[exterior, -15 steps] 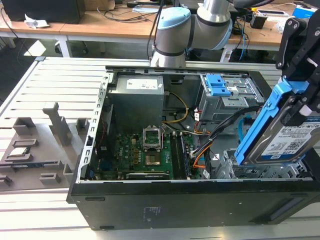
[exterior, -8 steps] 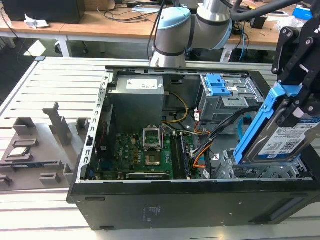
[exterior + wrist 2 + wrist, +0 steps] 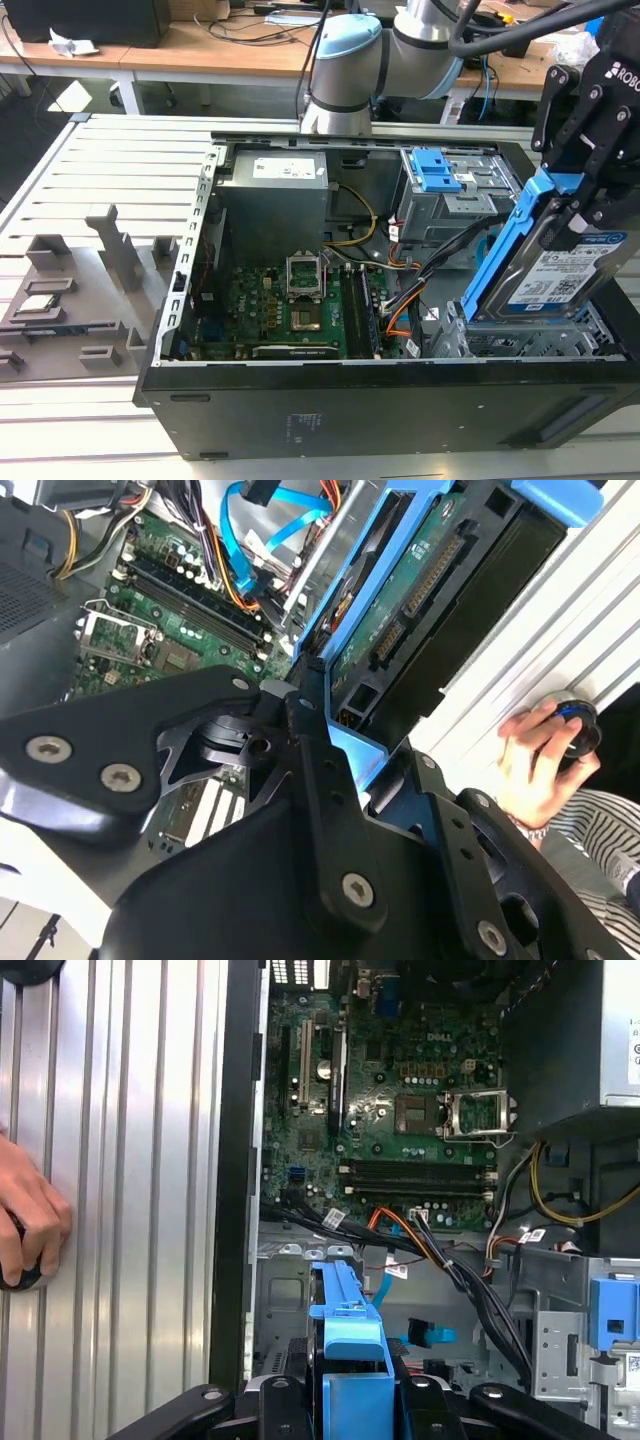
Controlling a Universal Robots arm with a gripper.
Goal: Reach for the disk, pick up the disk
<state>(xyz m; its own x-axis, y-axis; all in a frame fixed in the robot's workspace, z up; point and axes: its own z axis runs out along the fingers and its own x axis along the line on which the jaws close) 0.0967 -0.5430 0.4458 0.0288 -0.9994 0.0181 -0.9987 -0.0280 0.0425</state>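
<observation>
Black gripper (image 3: 578, 195) clenched on one disk (image 3: 562, 272) by its blue frame, disk tilted above the open computer case's (image 3: 330, 415) drive cage (image 3: 520, 340), one green motherboard (image 3: 290, 305) beyond, one person's hand (image 3: 535, 765) alongside on the ribbed table (image 3: 120, 170).

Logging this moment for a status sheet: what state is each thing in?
disk: tilted, partly out of its bay, held by its blue frame
pincer: shut on the disk
computer case: side open
processor socket: empty
person's hand: resting on a round knob
</observation>
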